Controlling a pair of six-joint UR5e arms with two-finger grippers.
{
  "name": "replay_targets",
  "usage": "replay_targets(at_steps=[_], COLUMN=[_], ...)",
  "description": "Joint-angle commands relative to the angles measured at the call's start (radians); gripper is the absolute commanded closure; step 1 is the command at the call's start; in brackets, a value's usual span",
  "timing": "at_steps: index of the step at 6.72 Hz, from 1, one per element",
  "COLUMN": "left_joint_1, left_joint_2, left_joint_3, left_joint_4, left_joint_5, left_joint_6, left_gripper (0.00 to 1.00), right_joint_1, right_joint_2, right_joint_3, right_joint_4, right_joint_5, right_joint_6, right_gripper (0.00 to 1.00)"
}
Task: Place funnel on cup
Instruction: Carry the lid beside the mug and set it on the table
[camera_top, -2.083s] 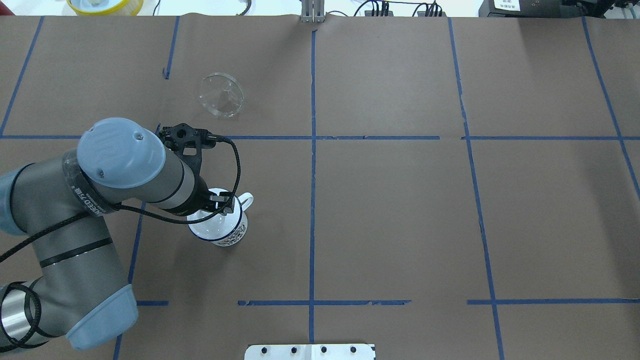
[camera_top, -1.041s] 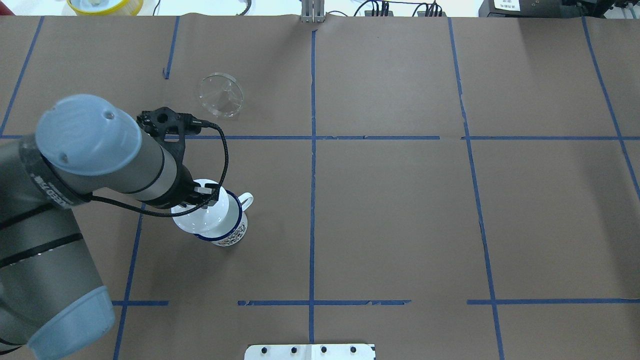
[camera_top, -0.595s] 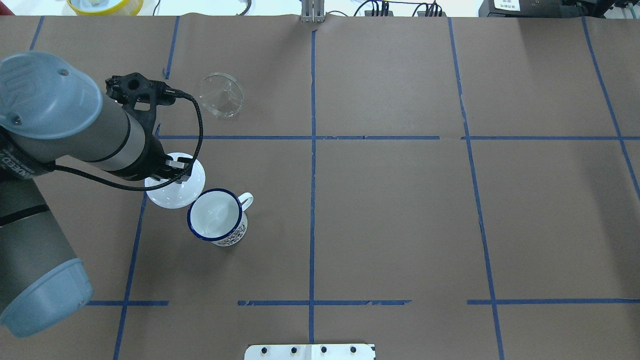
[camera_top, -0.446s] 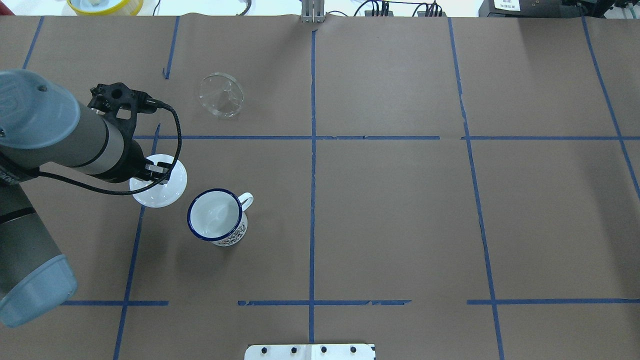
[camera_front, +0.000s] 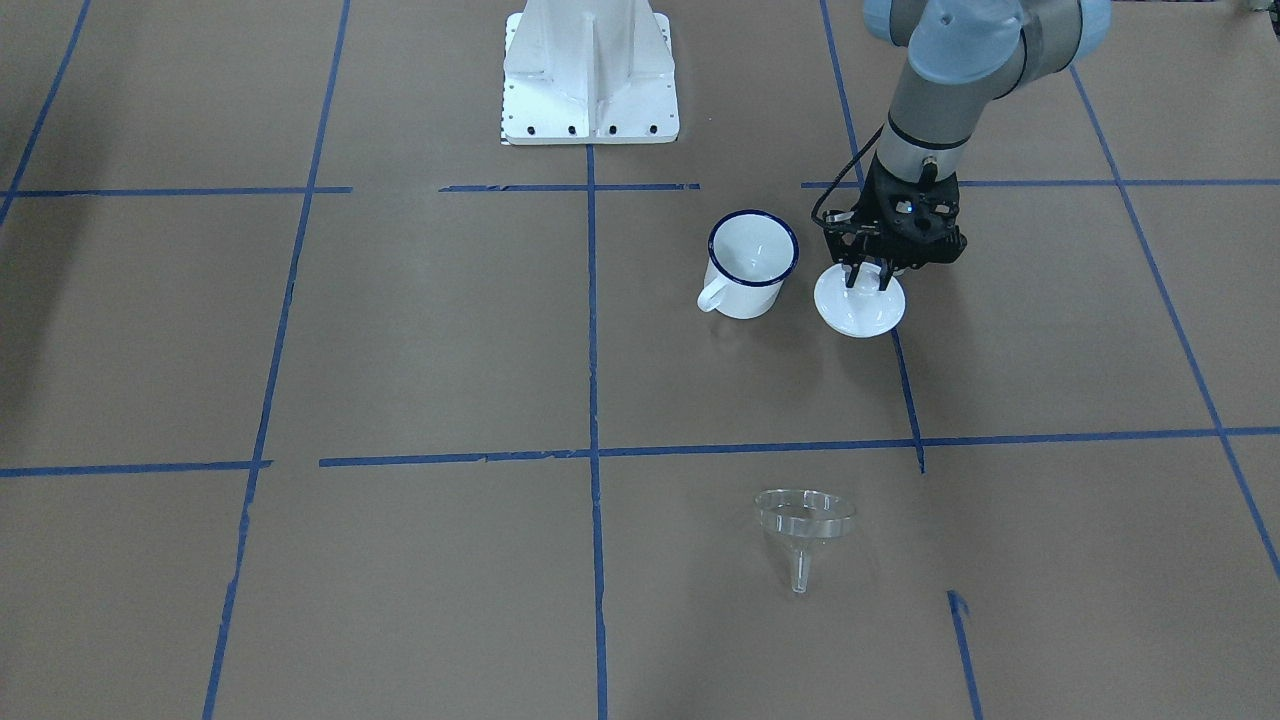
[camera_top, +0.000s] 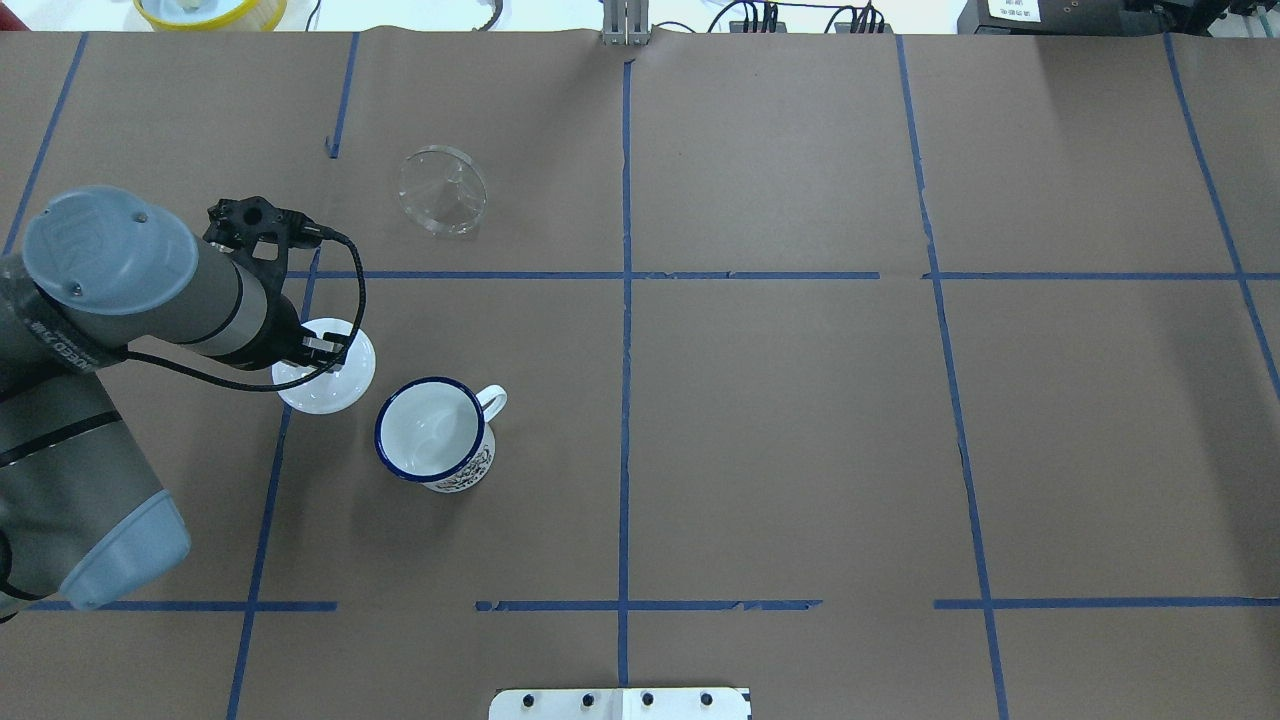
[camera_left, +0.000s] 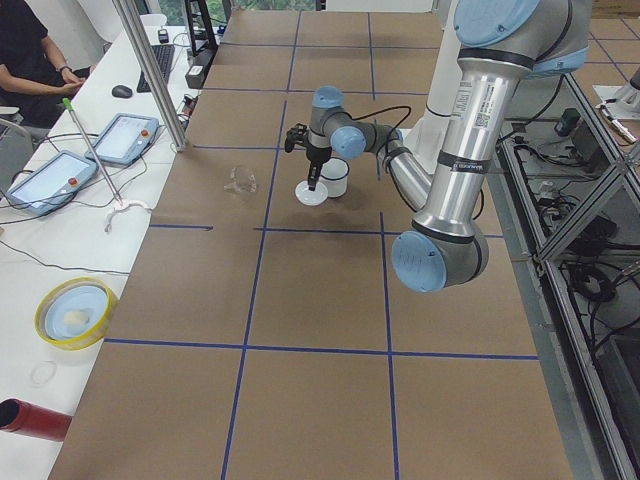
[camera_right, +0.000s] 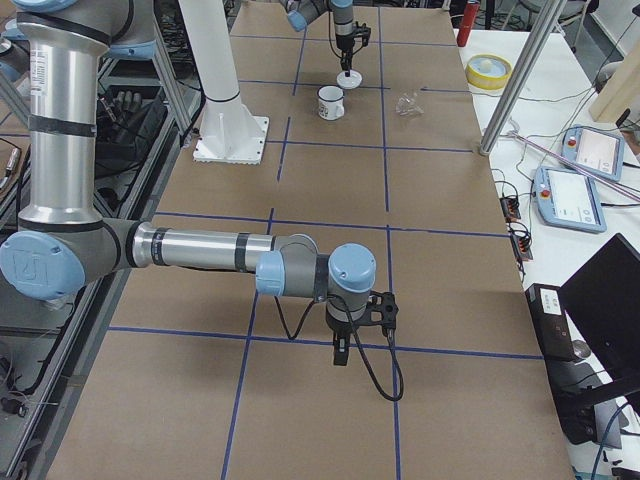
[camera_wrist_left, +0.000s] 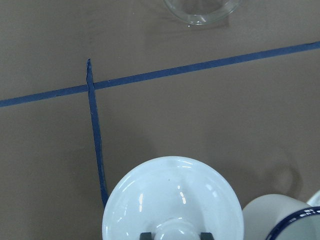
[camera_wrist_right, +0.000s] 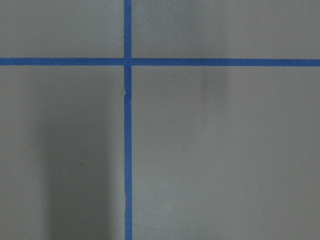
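Observation:
The cup (camera_top: 432, 432) stands upright with no lid on it; it also shows in the front view (camera_front: 750, 262) and at the lower right of the left wrist view (camera_wrist_left: 280, 220). The clear funnel (camera_top: 442, 190) lies on the table beyond it, stem toward the operators' side (camera_front: 803, 520), and its rim shows in the left wrist view (camera_wrist_left: 200, 7). My left gripper (camera_top: 322, 347) is shut on the knob of a round white lid (camera_top: 325, 372), held low just left of the cup (camera_front: 860, 300). My right gripper (camera_right: 340, 352) hangs over bare table far away; I cannot tell its state.
The white robot base (camera_front: 590, 70) stands at the table's near edge. A yellow round container (camera_top: 210, 10) sits off the table's far left corner. Blue tape lines (camera_top: 625, 300) divide the brown table cover. Tablets (camera_left: 120, 135) lie on a side bench.
My left gripper lifted the white lid off the cup, carried it left and lowered it beside the cup. The cup and the funnel have not moved.

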Motion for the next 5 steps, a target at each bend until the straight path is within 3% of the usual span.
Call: replay_targets(at_steps=[1, 2, 3, 4, 5], left_joint_1=[0.004, 0.006, 0.006, 0.006, 0.007], left_joint_2=[0.001, 0.001, 0.001, 0.001, -0.008], left_joint_3=[0.085, 0.122, 0.139, 0.14, 0.139], left_joint_4=[-0.067, -0.115, -0.135, -0.135, -0.134], left_joint_5=[0.0, 0.0, -0.002, -0.002, -0.003], left_joint_6=[-0.005, -0.001, 0.001, 0.002, 0.004], left_gripper=[1.0, 1.0, 0.89, 0.5, 0.01], right_joint_1=[0.0, 0.0, 0.0, 0.0, 0.0], right_joint_2=[0.0, 0.0, 0.0, 0.0, 0.0], right_joint_3=[0.001, 0.0, 0.0, 0.001, 0.0], right_joint_4=[0.0, 0.0, 0.0, 0.0, 0.0], right_joint_5=[0.0, 0.0, 0.0, 0.0, 0.0], right_joint_6=[0.0, 0.0, 0.0, 0.0, 0.0], right_gripper=[0.0, 0.0, 0.0, 0.0, 0.0])
